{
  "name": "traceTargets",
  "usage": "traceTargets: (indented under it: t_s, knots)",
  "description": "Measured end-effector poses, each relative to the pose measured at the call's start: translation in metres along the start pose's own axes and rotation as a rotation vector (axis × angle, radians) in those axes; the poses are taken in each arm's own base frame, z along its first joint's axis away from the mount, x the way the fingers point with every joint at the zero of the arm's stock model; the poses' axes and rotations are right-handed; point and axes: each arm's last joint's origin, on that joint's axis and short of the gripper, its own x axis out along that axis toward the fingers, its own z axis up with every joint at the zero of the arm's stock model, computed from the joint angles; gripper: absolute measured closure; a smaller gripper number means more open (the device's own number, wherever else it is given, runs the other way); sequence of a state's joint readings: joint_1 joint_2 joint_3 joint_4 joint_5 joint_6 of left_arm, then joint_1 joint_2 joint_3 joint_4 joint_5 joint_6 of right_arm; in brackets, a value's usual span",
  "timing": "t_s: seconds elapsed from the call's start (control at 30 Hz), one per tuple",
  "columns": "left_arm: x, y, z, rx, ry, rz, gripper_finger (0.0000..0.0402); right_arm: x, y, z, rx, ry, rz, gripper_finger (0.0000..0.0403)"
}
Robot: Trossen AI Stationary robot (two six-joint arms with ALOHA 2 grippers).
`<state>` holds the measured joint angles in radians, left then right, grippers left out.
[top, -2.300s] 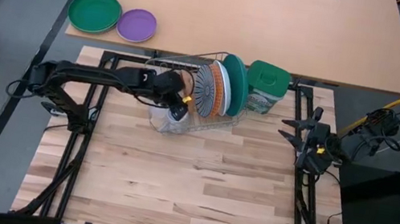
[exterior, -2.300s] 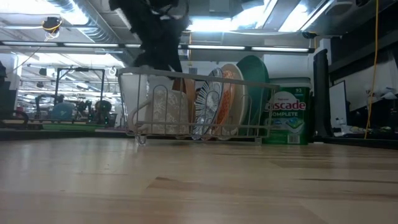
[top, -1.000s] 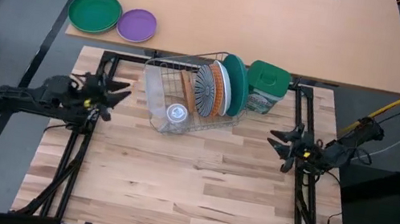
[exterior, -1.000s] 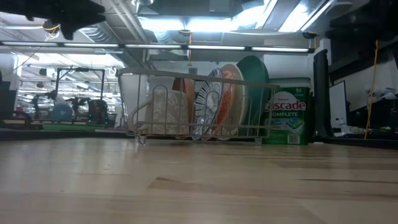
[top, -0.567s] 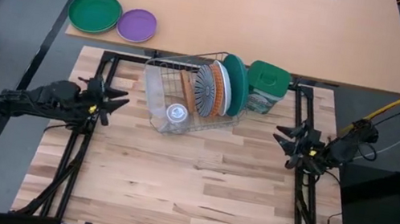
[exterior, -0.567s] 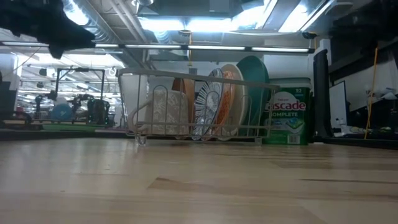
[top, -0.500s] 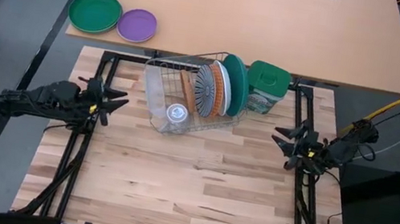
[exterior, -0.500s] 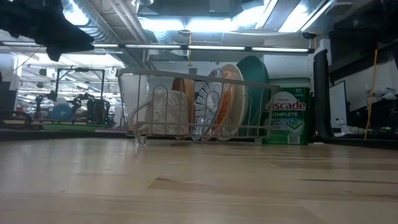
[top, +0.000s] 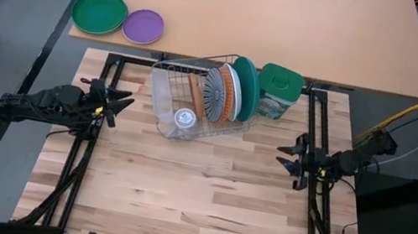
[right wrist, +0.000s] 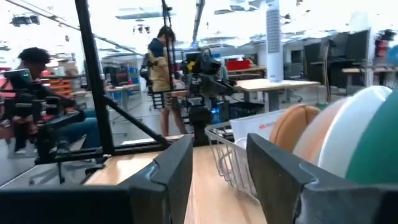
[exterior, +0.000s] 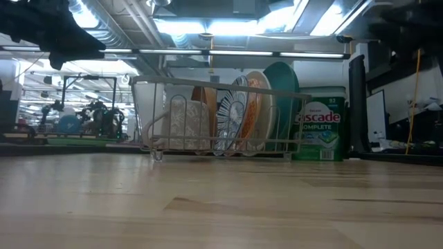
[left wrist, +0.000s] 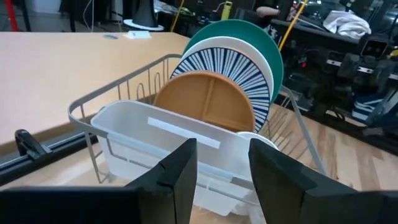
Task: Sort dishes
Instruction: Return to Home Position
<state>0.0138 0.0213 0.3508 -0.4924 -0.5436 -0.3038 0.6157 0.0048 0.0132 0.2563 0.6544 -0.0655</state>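
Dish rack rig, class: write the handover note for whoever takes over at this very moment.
Left end effector: open, empty, at the table's left edge.
Right end effector: open, empty, at its right edge.
Teal plate, striped plate, orange speckled plate and brown plate stand on edge in the dish rack at the table's far side.
Done: those dishes are racked.
Left: probably only parking the arms.
Green plate and purple plate lie on the neighbouring desk, outside the job.

The plates (top: 229, 91) stand on edge inside the dish rack (top: 160, 96). A canister (top: 280, 91) sits just right of it, and two loose plates (top: 99, 13) lie well behind-left. The left gripper (top: 118, 103) hangs left of it, the right gripper (top: 291, 158) right.
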Motion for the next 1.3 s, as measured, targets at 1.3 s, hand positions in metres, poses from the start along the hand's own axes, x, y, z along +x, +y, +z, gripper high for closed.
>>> traceTargets:
  t_s: [1.3]
  knots:
    - [-0.004, 0.011, -0.026, -0.086, 0.24, 0.11, 0.0266, 0.013, -0.031, -0.02, 0.021, 0.166, -0.011, 0.0246]
